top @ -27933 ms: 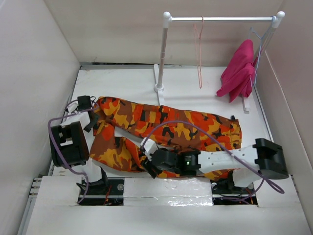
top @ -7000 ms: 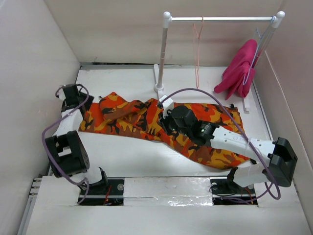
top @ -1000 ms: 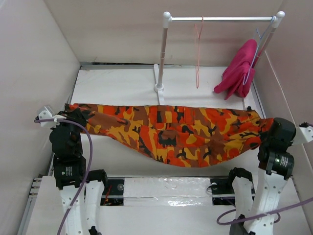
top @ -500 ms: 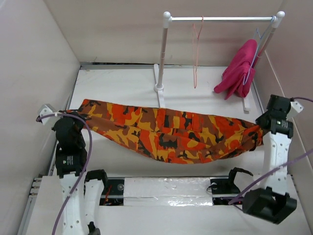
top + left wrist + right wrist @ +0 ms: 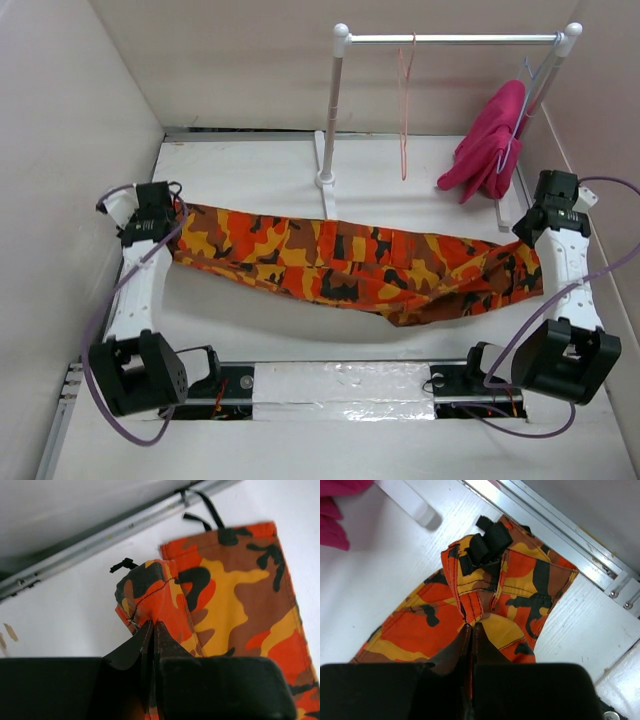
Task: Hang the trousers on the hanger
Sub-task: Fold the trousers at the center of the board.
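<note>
The camouflage trousers (image 5: 350, 258) stretch in a long folded band above the table, from far left to far right. My left gripper (image 5: 168, 226) is shut on their left end, where bunched cloth (image 5: 150, 600) pokes out past the fingertips. My right gripper (image 5: 532, 236) is shut on the right end; orange fabric with a black strap (image 5: 480, 575) stands above its closed fingers. The salmon-pink hanger (image 5: 405, 110) hangs from the white rail behind the trousers, well apart from both grippers.
A white tube rail frame (image 5: 452, 40) stands at the back, its left post foot (image 5: 325, 180) just behind the trousers. A magenta garment (image 5: 490, 145) hangs on a pale hanger at the rail's right end. Side walls stand close to both grippers.
Both arms have lifted the trousers' ends above the table. The cloth, sagging in mid-air earlier, still hangs between the grippers.
</note>
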Tool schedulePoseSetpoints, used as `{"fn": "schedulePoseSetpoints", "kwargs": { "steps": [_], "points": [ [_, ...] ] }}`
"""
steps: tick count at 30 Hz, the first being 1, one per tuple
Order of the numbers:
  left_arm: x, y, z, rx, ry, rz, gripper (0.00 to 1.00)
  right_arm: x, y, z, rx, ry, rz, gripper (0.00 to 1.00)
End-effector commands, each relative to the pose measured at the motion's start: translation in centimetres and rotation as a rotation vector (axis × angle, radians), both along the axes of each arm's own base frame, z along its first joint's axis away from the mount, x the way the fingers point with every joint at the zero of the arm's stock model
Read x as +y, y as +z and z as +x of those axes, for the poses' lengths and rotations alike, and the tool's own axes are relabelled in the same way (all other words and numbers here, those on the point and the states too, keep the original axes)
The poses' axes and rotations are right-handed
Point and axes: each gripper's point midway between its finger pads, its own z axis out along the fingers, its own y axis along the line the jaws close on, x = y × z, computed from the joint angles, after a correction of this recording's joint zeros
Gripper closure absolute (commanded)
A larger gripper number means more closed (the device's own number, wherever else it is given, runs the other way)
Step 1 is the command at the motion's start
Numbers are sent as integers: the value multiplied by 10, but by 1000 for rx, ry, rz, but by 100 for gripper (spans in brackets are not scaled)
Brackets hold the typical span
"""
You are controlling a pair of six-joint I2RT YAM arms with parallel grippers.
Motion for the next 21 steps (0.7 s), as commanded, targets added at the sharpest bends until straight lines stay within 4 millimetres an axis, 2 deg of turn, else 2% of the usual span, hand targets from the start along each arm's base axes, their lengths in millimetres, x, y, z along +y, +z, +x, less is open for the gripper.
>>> {"fn": "schedulePoseSetpoints", "kwargs": {
  "steps": [1,2,3,8,9,11,12,13,14,15,17,20,21],
  "points": [
    [28,54,11,-31,98,129,100,-13,22,31,-84,5,-38,100],
    [31,62,19,-24,99,138,100,-14,18,34,-81,6,-34,100],
    [35,65,15,1,124,162,100,-11,13,37,-80,18,-15,100],
    [44,65,34,71,95,204,100,-19,-10,51,-48,5,20,100],
    [44,55,43,102,80,194,100,-20,-11,53,-44,3,21,100],
    [48,57,55,115,76,206,100,-23,-16,61,-36,0,25,100],
    [51,46,60,164,82,212,100,-25,-16,63,-34,-5,22,100],
    [53,44,63,181,88,215,100,-27,-16,66,-33,-10,20,100],
    [54,50,72,169,91,216,100,-30,-16,73,-30,-15,21,100],
    [54,39,79,201,82,203,100,-28,-17,78,-24,-9,21,100],
    [56,39,93,189,69,203,100,-28,-17,86,-37,-10,17,100],
    [61,26,117,230,56,207,100,-30,-23,95,-39,-12,1,100],
    [62,24,120,249,58,209,100,-31,-29,98,-24,-14,3,100]
  ]
}}
